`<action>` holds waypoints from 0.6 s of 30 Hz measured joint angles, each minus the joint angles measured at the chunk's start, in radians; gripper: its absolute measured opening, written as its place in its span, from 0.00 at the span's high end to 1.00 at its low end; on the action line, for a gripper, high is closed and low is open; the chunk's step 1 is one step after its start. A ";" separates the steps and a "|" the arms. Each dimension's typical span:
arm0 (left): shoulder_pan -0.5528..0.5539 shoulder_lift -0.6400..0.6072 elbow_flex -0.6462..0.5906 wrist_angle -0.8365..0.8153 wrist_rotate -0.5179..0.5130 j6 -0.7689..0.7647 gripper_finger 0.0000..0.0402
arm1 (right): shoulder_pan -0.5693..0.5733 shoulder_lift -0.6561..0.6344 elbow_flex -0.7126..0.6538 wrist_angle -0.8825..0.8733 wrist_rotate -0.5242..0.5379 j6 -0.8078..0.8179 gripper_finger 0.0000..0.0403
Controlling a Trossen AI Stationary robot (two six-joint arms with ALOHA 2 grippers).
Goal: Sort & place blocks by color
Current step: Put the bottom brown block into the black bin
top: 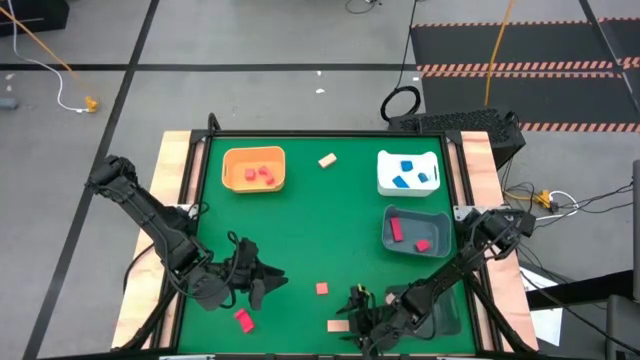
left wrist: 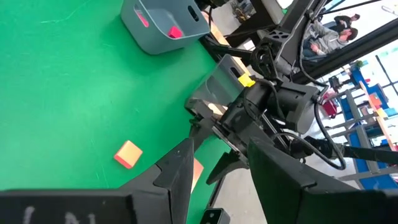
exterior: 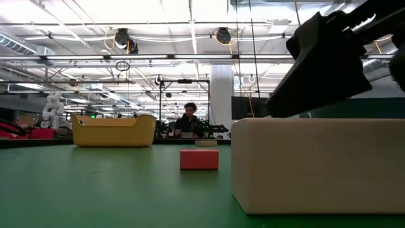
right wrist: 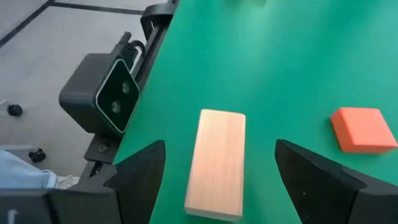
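Observation:
A pale tan bar (right wrist: 217, 163) lies flat on the green table near its front edge, also seen in the high view (top: 338, 326) and looming in the low view (exterior: 316, 164). My right gripper (right wrist: 219, 149) (top: 352, 318) is open, slanting down, one finger on each side of the bar without touching it. A red block (right wrist: 362, 129) (top: 322, 288) lies just beyond. My left gripper (top: 268, 285) (left wrist: 221, 149) hovers open with nothing between its fingers, at the front left. Below it lies another red block (top: 244, 320). A second tan block (top: 327, 160) rests at the far middle.
At the back stand an orange tray (top: 254, 168) with red blocks and a white tray (top: 410, 172) with blue blocks. A grey tray (top: 418, 232) with red blocks sits at the right. The middle of the green mat is bare. A person sits in the room behind.

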 joint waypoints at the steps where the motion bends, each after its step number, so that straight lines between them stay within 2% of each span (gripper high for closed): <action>1: 0.000 0.000 0.000 0.000 0.000 0.000 0.62 | -0.003 -0.001 0.000 -0.004 -0.001 -0.004 0.27; 7: 0.000 0.000 0.000 -0.001 0.000 0.000 0.62 | -0.010 -0.001 0.000 -0.066 -0.005 0.002 0.27; 11: 0.000 0.000 0.000 -0.002 -0.005 -0.001 0.62 | -0.010 -0.001 0.000 -0.092 -0.056 0.003 0.27; 18: 0.000 0.000 0.000 -0.002 -0.016 -0.002 0.62 | -0.010 0.018 0.000 -0.092 -0.058 0.000 0.27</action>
